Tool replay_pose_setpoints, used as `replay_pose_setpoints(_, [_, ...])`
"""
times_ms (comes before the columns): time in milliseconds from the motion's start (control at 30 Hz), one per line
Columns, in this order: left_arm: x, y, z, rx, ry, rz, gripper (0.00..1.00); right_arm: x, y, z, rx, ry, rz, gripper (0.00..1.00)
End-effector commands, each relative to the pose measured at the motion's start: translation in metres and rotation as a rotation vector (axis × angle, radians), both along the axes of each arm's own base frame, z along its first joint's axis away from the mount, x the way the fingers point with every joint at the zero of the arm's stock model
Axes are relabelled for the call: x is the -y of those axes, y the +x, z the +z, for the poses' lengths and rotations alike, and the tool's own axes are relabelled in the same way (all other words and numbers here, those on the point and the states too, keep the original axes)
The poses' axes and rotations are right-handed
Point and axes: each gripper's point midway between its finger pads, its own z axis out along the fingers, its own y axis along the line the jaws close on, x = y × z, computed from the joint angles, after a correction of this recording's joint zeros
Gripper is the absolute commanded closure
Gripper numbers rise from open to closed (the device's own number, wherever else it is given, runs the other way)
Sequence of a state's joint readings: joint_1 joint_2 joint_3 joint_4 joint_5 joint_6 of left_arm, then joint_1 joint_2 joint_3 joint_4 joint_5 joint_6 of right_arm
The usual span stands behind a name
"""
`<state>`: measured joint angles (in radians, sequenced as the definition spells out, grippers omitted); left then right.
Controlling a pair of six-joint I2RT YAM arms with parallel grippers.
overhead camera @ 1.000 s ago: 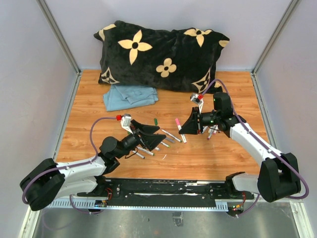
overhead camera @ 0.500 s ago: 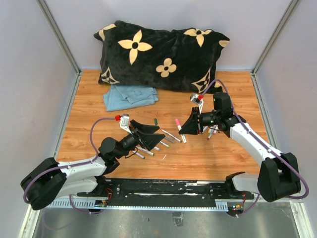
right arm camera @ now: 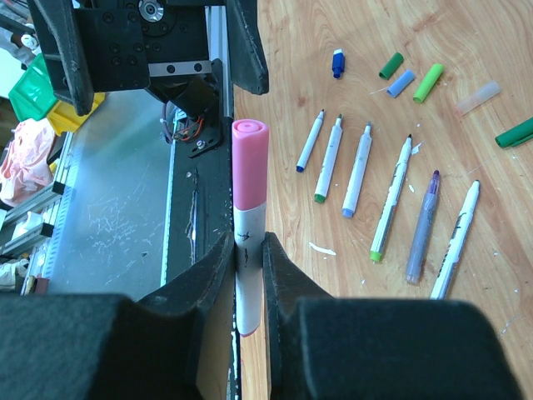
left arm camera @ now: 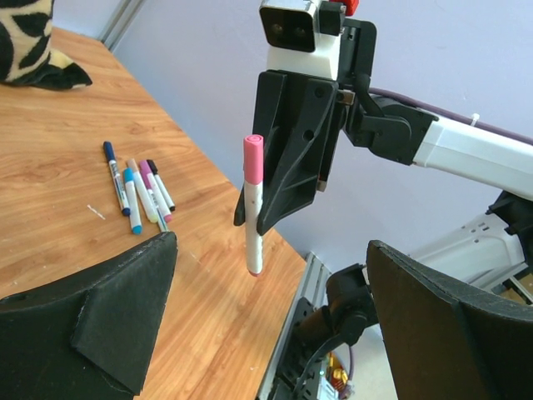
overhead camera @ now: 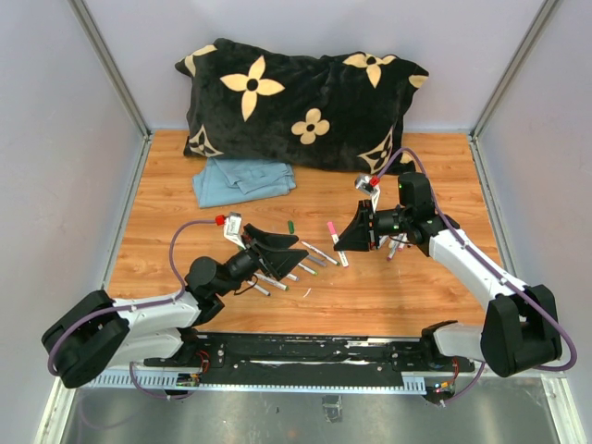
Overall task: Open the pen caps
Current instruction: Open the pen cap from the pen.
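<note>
My right gripper [right arm camera: 248, 258] is shut on the white barrel of a pen [right arm camera: 248, 283], and the pink pen cap [right arm camera: 249, 162] sticks out beyond the fingertips. In the left wrist view this pen [left arm camera: 252, 225] stands upright with its pink cap [left arm camera: 253, 162] on top. My left gripper [left arm camera: 271, 317] is open and faces it from a short way off, with nothing between its fingers. From above, the left gripper [overhead camera: 282, 252] sits left of the held pen [overhead camera: 338, 248]. Loose caps [right arm camera: 400, 82] and uncapped pens [right arm camera: 358, 171] lie on the wood.
Several capped pens [left arm camera: 137, 187] lie in a cluster by the right arm. A black flowered pillow [overhead camera: 296, 102] and a folded blue cloth [overhead camera: 242, 178] sit at the back. A metal rail [overhead camera: 305, 356] runs along the near edge, and walls enclose the table.
The left gripper has come no closer to the held pen. The right arm keeps the pen still.
</note>
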<state>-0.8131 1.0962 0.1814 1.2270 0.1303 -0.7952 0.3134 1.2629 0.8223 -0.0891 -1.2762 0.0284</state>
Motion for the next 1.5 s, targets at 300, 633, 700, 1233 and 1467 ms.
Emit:
replay_pose_setpoints(300, [-0.006, -0.005, 0.010, 0.015, -0.077, -0.022, 0.01, 0.002, 0.003, 0.013, 0.026, 0.023, 0.014, 0.94])
replay_pose_setpoints(633, [-0.003, 0.002, 0.010, 0.008, -0.065, -0.011, 0.01, 0.002, 0.003, 0.014, 0.028, 0.026, 0.016, 0.94])
replay_pose_setpoints(700, [-0.003, 0.003, 0.012, 0.009, -0.067, -0.010, 0.01, 0.002, 0.002, 0.014, 0.028, 0.026, 0.017, 0.94])
replay_pose_setpoints(1233, [-0.009, 0.005, 0.017, -0.002, -0.108, -0.022, 0.01, 0.002, 0.002, 0.014, 0.023, 0.028, 0.019, 0.93])
replay_pose_setpoints(1467, [-0.018, 0.009, 0.019, -0.033, -0.153, -0.058, 0.01, 0.000, 0.002, 0.012, 0.010, 0.028, 0.028, 0.94])
